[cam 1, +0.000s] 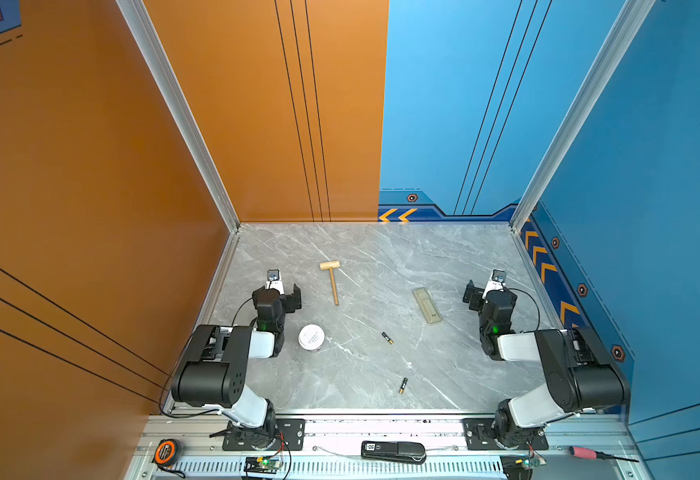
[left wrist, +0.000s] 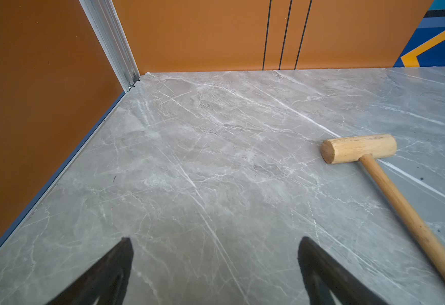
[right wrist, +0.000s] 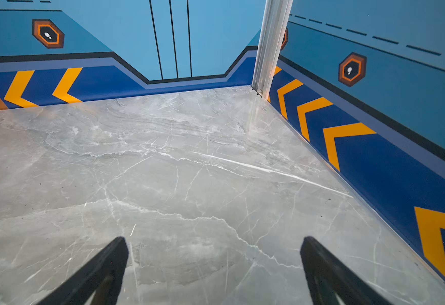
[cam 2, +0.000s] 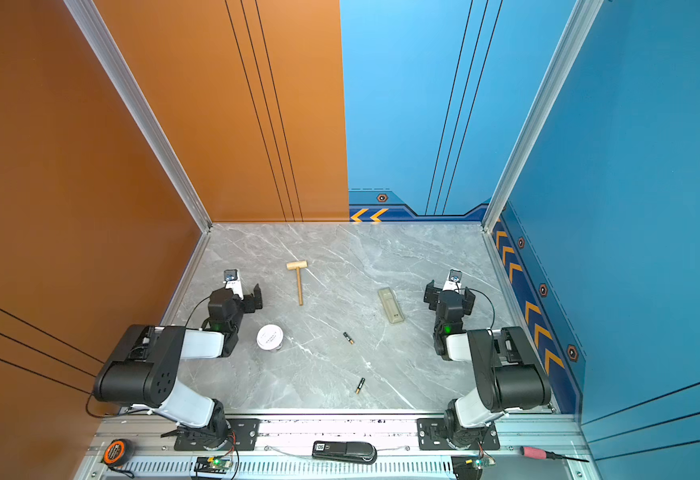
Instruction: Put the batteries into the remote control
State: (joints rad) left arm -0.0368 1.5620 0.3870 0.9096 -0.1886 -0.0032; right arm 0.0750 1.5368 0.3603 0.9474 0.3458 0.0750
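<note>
In both top views the remote (cam 1: 427,306) (cam 2: 390,306) lies flat, beige back up; whether its cover is off is too small for me to tell. One battery (cam 1: 387,338) rests near the remote, on its base-ward left, and a second battery (cam 1: 402,385) lies farther off the same way. The mallet (cam 1: 331,282) and white tub (cam 1: 311,337) sit well to the remote's left. In the left wrist view, the left gripper (left wrist: 214,253) hangs with its fingers spread wide over bare tabletop (left wrist: 216,158), holding nothing, and the remote is out of shot. In the right wrist view, the right gripper (right wrist: 213,250) is likewise spread and empty, the remote unseen. I judge nothing is loaded yet. I'd bring the right gripper down squarely across the battery nearer the remote, since it may roll on the smooth stone.
</note>
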